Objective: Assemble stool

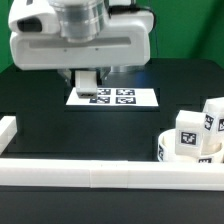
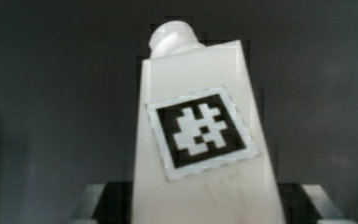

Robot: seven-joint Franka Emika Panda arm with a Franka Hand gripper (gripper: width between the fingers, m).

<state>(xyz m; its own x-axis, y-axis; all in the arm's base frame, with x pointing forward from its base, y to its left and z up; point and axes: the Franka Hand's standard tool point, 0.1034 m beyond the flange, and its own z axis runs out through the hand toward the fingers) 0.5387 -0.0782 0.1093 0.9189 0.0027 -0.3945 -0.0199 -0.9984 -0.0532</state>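
The fingers [image 2: 105,206] gripped a white leg block [image 2: 194,130] just above the marker board [image 1: 125,97] on the black counter [image 1: 40,110]. The seat [image 1: 163,148], apparently carrying two more blocks [image 1: 190,135], sat at the exterior view's right.

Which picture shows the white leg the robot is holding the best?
The wrist view. The leg fills it, and you can see its black-and-white tag and the rounded peg on its end. In the exterior view only a little white bit shows in the gripper.
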